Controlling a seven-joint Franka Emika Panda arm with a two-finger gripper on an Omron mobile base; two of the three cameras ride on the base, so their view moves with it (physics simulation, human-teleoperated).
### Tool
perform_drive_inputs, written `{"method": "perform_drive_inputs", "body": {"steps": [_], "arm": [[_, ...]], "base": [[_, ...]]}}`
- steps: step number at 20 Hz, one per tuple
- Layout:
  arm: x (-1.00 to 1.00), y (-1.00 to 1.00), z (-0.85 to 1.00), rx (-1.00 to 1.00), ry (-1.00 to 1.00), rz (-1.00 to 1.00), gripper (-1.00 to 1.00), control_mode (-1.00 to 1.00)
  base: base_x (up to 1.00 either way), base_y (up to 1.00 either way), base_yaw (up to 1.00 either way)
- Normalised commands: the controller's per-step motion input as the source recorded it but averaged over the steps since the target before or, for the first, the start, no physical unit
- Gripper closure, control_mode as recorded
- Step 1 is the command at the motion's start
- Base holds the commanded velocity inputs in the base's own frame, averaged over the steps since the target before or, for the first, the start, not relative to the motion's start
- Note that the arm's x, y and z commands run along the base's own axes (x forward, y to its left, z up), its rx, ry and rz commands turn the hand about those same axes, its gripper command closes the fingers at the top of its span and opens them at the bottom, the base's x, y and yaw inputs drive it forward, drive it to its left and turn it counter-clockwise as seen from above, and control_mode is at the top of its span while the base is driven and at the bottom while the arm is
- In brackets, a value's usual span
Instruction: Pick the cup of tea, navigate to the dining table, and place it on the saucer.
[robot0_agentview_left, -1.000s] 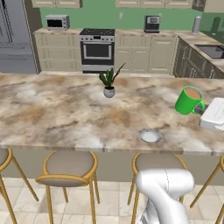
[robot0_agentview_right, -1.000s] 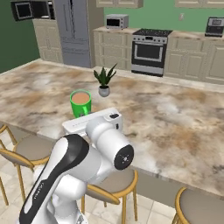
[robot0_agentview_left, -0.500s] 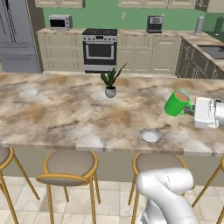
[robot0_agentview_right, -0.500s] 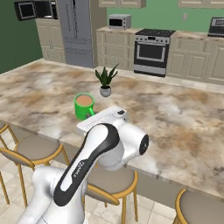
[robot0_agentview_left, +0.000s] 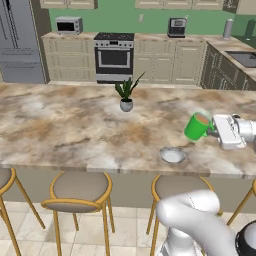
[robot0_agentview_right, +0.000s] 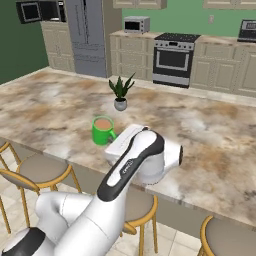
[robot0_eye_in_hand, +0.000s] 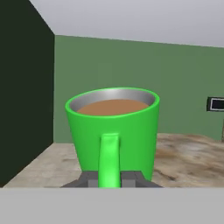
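Note:
The cup of tea (robot0_agentview_left: 197, 126), a bright green mug with brown liquid, hangs just above the dining table (robot0_agentview_left: 75, 125), slightly tilted. My gripper (robot0_agentview_left: 213, 128) is shut on its side handle from the right. The saucer (robot0_agentview_left: 172, 155) lies on the marbled top near the front edge, below and a little left of the cup. In the right base view the cup of tea (robot0_agentview_right: 102, 131) sits left of my gripper (robot0_agentview_right: 116, 138), above the dining table (robot0_agentview_right: 210, 130). In the hand view the cup of tea (robot0_eye_in_hand: 113, 127) is close up, its handle between the fingertips of my gripper (robot0_eye_in_hand: 109, 178).
A small potted plant (robot0_agentview_left: 126, 95) (robot0_agentview_right: 120, 92) stands mid-table, behind the cup. Round stools (robot0_agentview_left: 80, 187) (robot0_agentview_right: 37, 170) line the near side of the table. A stove (robot0_agentview_left: 114, 57), fridge (robot0_agentview_left: 20, 40) and cabinet counters run along the far green wall.
My gripper has carried the cup leftward and a little lower over the table, closer to the saucer. The saucer and the plant have stayed where they were.

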Motion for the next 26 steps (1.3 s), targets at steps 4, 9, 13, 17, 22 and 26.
{"method": "perform_drive_inputs", "body": {"steps": [4, 9, 13, 17, 22, 26], "arm": [[0.08, -0.05, -0.38, -0.15, 0.04, 0.01, 1.0, -1.0], [0.15, 0.0, -0.32, -0.12, 0.06, -0.02, 1.0, -1.0], [0.24, 0.02, -0.23, -0.08, 0.04, -0.06, 1.0, -1.0], [0.29, 0.05, -0.26, -0.05, 0.02, -0.05, 1.0, -1.0], [0.28, 0.03, -0.36, -0.03, 0.0, -0.01, 1.0, -1.0], [0.33, 0.05, -0.36, -0.01, 0.0, 0.0, 1.0, -1.0]], "base": [[0.0, 0.0, 0.0], [0.0, 0.0, 0.0], [0.0, 0.0, 0.0], [0.0, 0.0, 0.0], [0.0, 0.0, 0.0], [0.0, 0.0, 0.0]]}}
